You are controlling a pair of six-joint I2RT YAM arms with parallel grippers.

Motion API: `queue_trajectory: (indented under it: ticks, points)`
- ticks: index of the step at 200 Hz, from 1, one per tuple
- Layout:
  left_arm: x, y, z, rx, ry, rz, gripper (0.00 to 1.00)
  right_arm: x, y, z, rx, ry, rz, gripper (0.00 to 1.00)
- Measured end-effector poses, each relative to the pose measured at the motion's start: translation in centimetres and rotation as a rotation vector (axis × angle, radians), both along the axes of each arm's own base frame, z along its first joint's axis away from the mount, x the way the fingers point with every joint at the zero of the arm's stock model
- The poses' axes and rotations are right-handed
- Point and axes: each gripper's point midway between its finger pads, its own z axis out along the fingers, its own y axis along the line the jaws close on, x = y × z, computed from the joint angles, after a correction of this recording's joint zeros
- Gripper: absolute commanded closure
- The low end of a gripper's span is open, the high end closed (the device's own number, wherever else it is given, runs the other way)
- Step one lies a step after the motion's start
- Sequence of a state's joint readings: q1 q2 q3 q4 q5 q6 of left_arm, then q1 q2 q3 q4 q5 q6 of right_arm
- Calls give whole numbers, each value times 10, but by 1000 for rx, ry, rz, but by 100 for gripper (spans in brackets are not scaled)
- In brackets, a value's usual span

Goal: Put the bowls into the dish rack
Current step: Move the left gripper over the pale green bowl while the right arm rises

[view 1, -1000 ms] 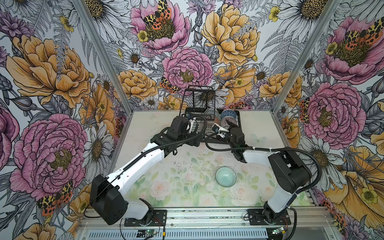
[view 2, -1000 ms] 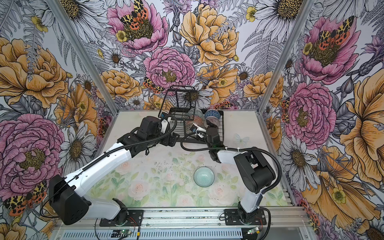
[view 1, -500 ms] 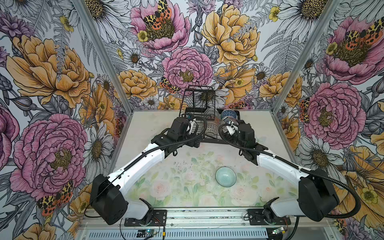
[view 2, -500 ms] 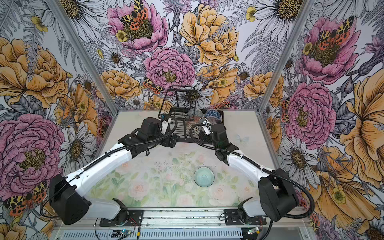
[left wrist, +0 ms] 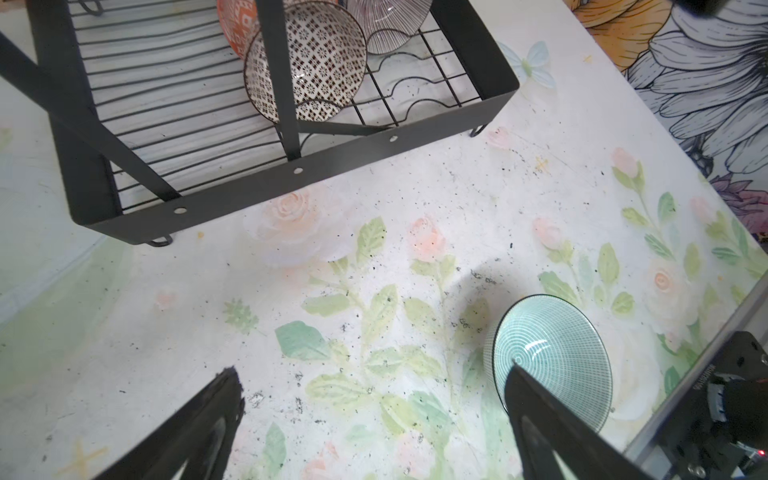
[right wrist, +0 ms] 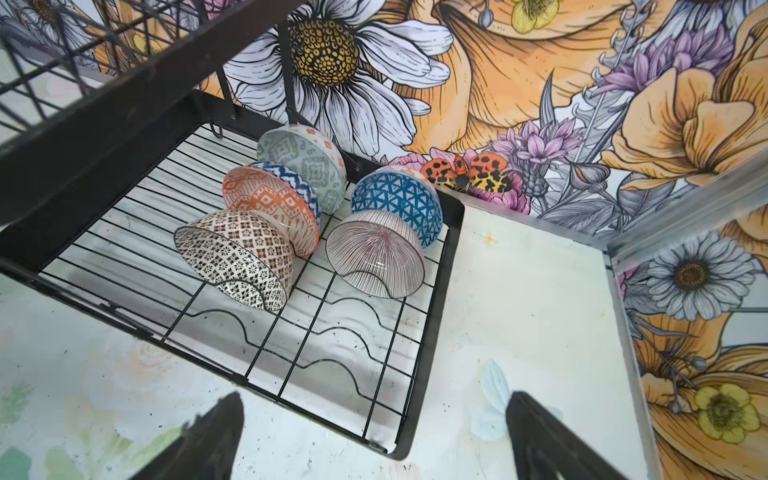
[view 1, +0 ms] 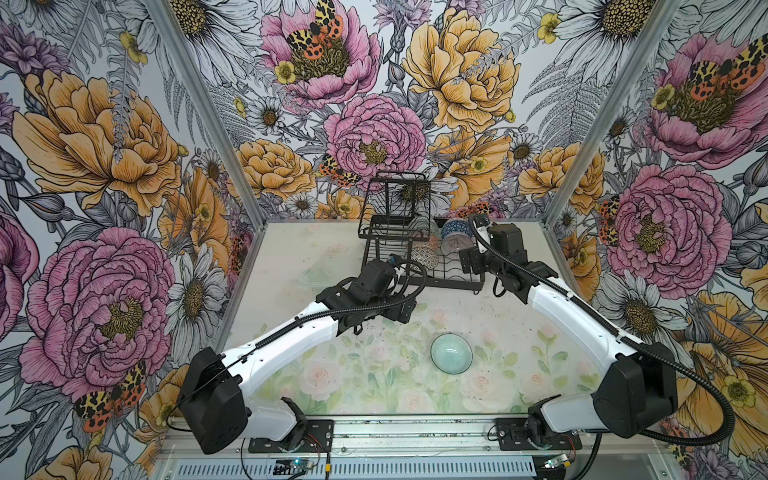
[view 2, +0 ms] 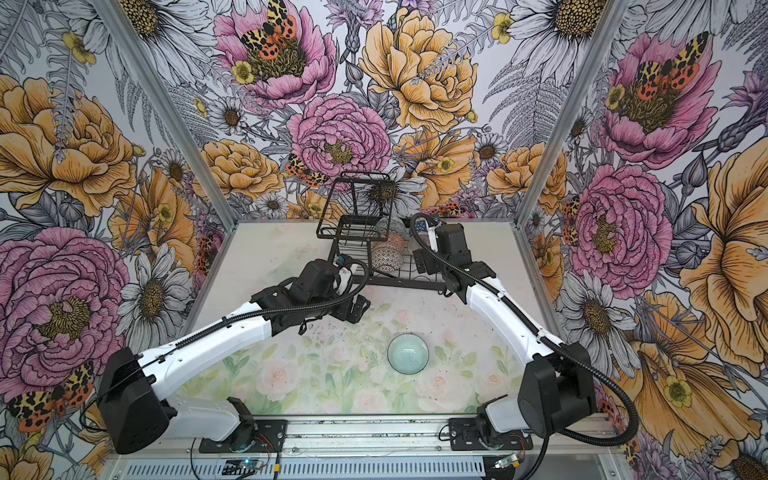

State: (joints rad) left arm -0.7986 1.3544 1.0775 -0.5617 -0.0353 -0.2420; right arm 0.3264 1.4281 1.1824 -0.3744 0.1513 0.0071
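The black wire dish rack (view 1: 453, 284) (view 2: 407, 284) stands at the back of the table. Several patterned bowls lean in it: black-white tiled (right wrist: 237, 257), orange-white (right wrist: 270, 208), grey-green (right wrist: 303, 162), blue lattice (right wrist: 395, 199) and pink-striped (right wrist: 376, 253). A pale teal bowl (view 1: 451, 354) (view 2: 407, 354) (left wrist: 552, 353) sits upright on the table in front. My left gripper (view 1: 405, 311) (left wrist: 372, 370) hangs open and empty between the rack and the teal bowl. My right gripper (view 1: 471, 264) (right wrist: 374, 398) is open and empty above the rack's front right corner.
The rack's taller wire basket tier (view 1: 392, 199) rises at its back left. Flowered walls close the table in on three sides, and a metal rail (view 1: 374, 432) with both arm bases runs along the front edge.
My right arm has swung out to the right and its gripper has drawn back from the bowls to the rack's front right corner. The left gripper has backed off a little toward the teal bowl.
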Motion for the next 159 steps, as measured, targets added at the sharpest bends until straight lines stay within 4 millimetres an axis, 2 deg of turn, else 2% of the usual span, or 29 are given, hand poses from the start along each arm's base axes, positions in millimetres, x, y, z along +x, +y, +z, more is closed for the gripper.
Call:
queue_trajectory:
  ticks: [46,72,103,159]
  points:
    - [-34,-23,-22,6,76,-49,1,15,-7,-13,35,72,-37,0]
    - [-47,-37,-44,37,133,-72,1,19,-7,-17,49,90,-35,0]
    - [-59,-48,-71,73,205,-100,1,19,-3,-20,59,101,-16,0]
    - [-77,-65,-104,104,292,-145,1,18,1,-20,70,105,-2,0]
